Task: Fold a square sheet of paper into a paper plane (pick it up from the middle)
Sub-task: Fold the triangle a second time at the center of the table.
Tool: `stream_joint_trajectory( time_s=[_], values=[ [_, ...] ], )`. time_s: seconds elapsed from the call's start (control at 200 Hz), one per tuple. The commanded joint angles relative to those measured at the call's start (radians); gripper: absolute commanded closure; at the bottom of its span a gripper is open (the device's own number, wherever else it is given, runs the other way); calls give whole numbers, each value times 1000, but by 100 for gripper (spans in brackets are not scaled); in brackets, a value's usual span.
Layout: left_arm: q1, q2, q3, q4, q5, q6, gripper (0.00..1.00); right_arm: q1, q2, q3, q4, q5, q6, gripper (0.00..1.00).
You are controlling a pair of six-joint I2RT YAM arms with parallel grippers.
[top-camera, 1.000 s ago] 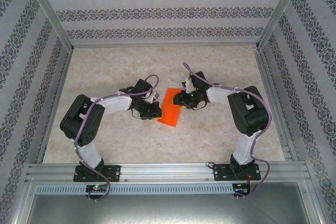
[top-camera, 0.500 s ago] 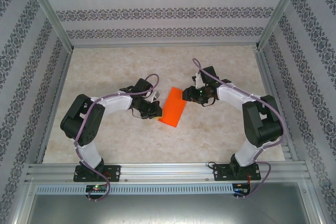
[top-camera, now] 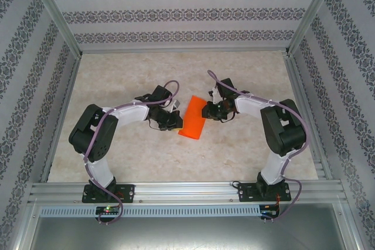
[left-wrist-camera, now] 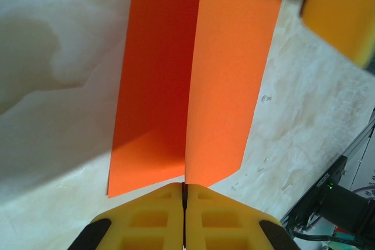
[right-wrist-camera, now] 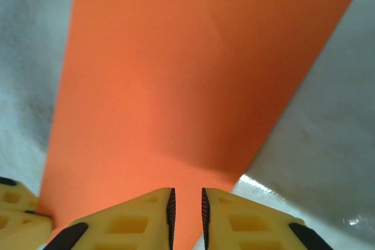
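The square sheet of paper (top-camera: 194, 117) is bright orange and lies bent along a middle crease on the marble tabletop between the two arms. In the left wrist view the sheet of paper (left-wrist-camera: 228, 74) is folded over, with the upper flap's free edge running into my left gripper (left-wrist-camera: 184, 185), which is shut on it. My left gripper (top-camera: 176, 120) sits at the sheet's left side. My right gripper (top-camera: 209, 109) is at the upper right edge. In the right wrist view my right gripper (right-wrist-camera: 186, 190) hovers over the paper (right-wrist-camera: 176, 86) with a narrow gap between its jaws. The paper plane is not yet finished.
The marble tabletop (top-camera: 146, 156) is bounded by patterned walls and an aluminium rail (top-camera: 187, 191) at the near edge. A yellow finger of the right gripper (left-wrist-camera: 345, 10) shows at the top right of the left wrist view.
The right gripper drew back to the right off the paper, then returned to its upper right edge with its jaws narrowed. The left gripper kept its hold and place.
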Motion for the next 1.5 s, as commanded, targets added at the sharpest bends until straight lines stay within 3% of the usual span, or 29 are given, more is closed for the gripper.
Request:
stream_joint_trajectory(
  time_s=[0.0,0.51,1.494],
  values=[
    [-12,21,28,-17,5,26,91,6,28,31,2,-8,-25,81],
    [-33,90,124,-40,14,35,91,6,90,42,-4,-28,-57,89],
    [-75,272,312,-47,41,35,91,-1,80,13,40,-84,-47,91]
  ],
)
